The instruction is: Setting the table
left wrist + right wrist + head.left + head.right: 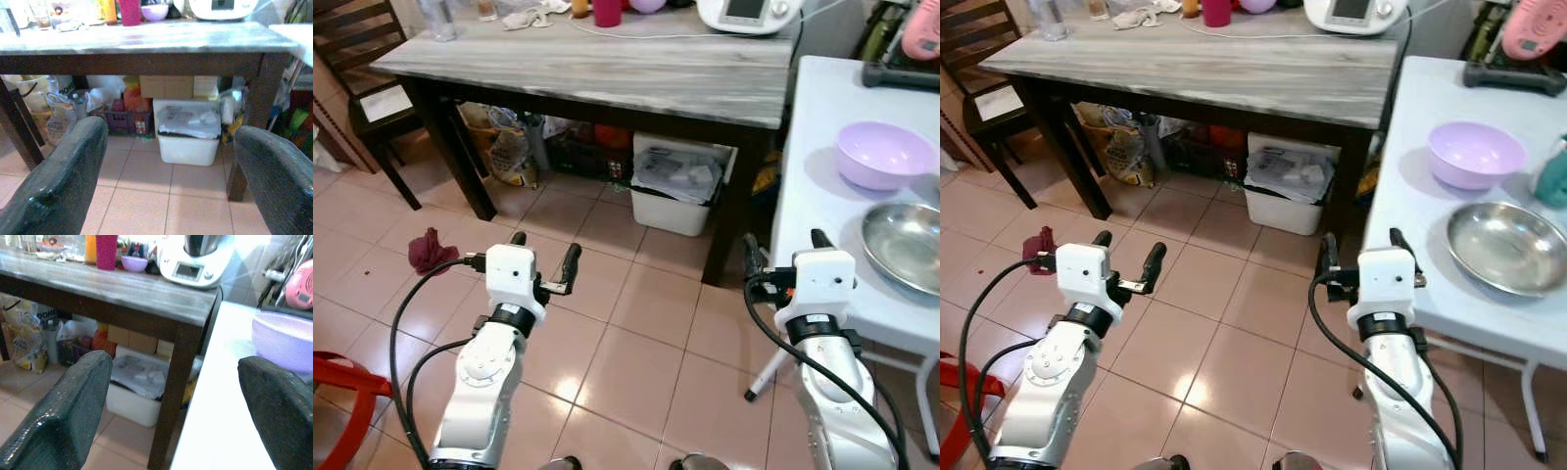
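- The lilac plastic bowl [885,155] sits upright, mouth up, at the right of the frame on the white counter [818,137]; being round, it has no long axis to speak of.
- The shallow round steel dish [1505,247] lies flat, mouth up, just below the bowl in the frame, near it but apart, close to the white counter's near edge.
- The left claw [544,259] is held out level over the pink tiled floor [607,323] at lower left of the frame, its silver arm rising from the bottom edge. Its two black fingers [54,181] are spread wide with nothing between them, aimed toward the long grey wood-grain counter [607,69] across the top of the frame.
- The right claw [1361,248] is held at lower right of centre, beside the white counter's left edge, forearm rising from the bottom edge. Its fingers [63,416] are spread and bare, with the lilac bowl seen ahead.
- Under the grey counter stands a white plastic bin [677,186] with bags.
- A dark red cloth [431,251] lies on the floor at mid left.
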Controlling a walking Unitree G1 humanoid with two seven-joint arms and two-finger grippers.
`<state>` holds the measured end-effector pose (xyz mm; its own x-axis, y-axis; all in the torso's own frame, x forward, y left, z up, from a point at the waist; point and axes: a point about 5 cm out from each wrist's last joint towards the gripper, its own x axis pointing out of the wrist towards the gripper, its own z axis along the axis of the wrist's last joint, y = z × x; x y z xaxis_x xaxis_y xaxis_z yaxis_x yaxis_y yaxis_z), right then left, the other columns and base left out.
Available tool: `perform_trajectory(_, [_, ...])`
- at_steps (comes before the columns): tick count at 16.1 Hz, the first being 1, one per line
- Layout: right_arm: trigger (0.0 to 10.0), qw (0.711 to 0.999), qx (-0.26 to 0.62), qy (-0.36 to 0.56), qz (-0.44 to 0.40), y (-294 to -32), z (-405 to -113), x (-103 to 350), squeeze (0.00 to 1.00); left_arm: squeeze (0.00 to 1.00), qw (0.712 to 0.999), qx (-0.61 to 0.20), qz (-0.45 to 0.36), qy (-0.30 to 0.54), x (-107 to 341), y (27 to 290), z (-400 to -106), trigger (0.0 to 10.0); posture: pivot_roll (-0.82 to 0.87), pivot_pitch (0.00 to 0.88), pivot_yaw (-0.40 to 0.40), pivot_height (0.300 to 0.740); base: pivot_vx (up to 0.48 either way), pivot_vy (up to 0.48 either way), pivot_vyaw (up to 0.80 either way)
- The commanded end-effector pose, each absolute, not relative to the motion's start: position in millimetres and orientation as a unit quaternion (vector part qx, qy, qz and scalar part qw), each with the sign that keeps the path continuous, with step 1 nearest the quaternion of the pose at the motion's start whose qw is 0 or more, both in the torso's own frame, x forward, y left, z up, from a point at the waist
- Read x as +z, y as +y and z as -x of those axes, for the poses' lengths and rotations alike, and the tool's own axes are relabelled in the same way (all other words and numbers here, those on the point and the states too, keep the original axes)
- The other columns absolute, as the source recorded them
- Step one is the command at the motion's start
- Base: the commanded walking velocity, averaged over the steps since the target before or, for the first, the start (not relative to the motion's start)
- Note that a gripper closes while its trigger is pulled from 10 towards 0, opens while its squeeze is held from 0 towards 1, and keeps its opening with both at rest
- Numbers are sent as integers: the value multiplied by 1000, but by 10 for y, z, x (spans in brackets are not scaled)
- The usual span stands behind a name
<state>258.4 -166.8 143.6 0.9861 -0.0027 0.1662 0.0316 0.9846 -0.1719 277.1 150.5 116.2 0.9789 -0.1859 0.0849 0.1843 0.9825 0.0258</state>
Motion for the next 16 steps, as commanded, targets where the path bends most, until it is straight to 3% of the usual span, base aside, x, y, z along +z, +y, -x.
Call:
perform_trajectory(1, [10000,993,-7,-83,89,-1657,-2570,1458,0,0,995,-93,-10,-40,1172,1525,-2773,10000,-150,142,71,740,0,-364,-800])
perform_trajectory(6, [10000,993,-2,-81,88,-1632,-2576,1461,0,0,995,-96,-8,-36,1168,1503,-2772,10000,-154,141,68,740,0,-370,-726])
perform_trajectory(10, [10000,994,10,-75,83,-1597,-2591,1469,0,0,995,-94,-6,-34,1166,1497,-2773,10000,-154,146,63,740,0,-370,0])
perform_trajectory(16, [10000,993,-11,-61,102,-1622,-2627,1435,0,0,997,-68,-8,-42,1177,1524,-2785,10000,-160,151,63,740,0,0,0])
